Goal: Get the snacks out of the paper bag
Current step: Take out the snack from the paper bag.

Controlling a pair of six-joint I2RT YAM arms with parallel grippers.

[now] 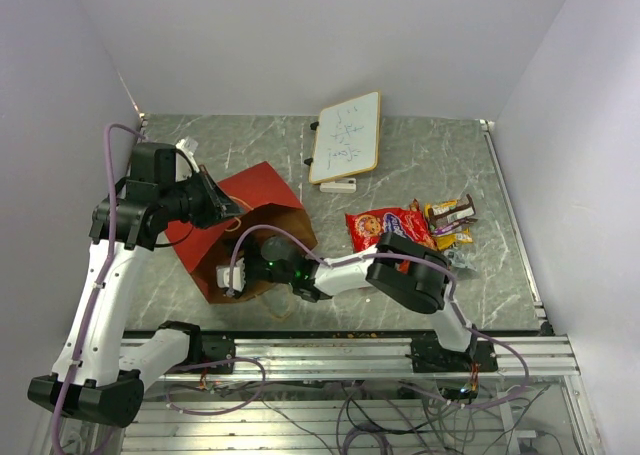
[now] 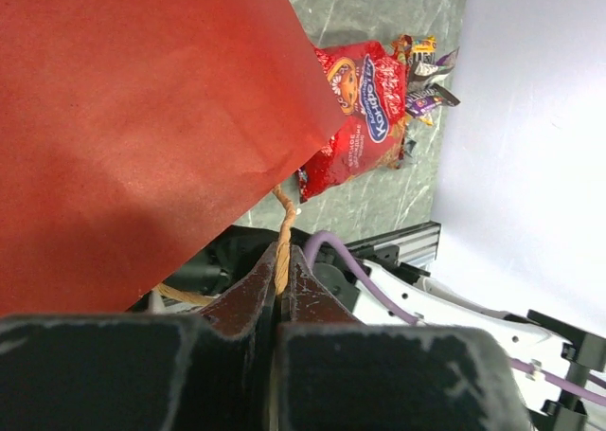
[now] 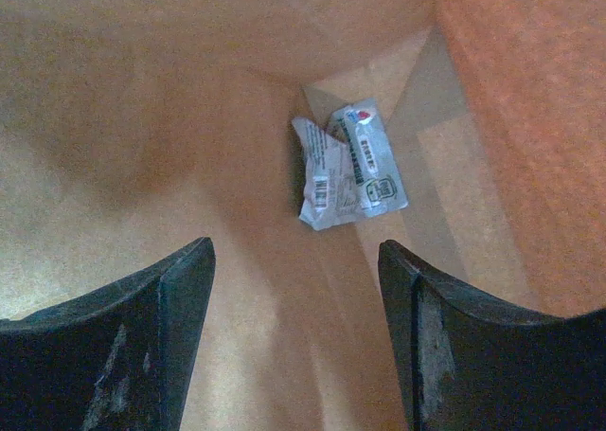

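- The paper bag [image 1: 255, 190] lies on its side on the left half of the grey marbled table [image 1: 430, 155]. Its red outside faces up and its open mouth points toward the arms' bases.
- The left gripper [image 2: 281, 272] is clamped tight on one twisted paper handle [image 2: 282, 227] of the bag, with the cord pinched between its fingers.
- The right gripper [image 3: 295, 298] reaches inside the bag's mouth. Its two dark fingers [image 3: 161, 308] are spread apart and grasp nothing.
- Two small crumpled silver-blue wrappers lie side by side ahead of those fingers, against the brown bottom of the bag.
- A large red cookie packet [image 1: 388, 225] with a blue oval logo lies flat on the table to the right of the bag.
- Small candy bars [image 1: 450, 220] in yellow, purple and brown wrappers are heaped just beside the packet's right edge.
- A small whiteboard [image 1: 347, 137] lies near the far wall.
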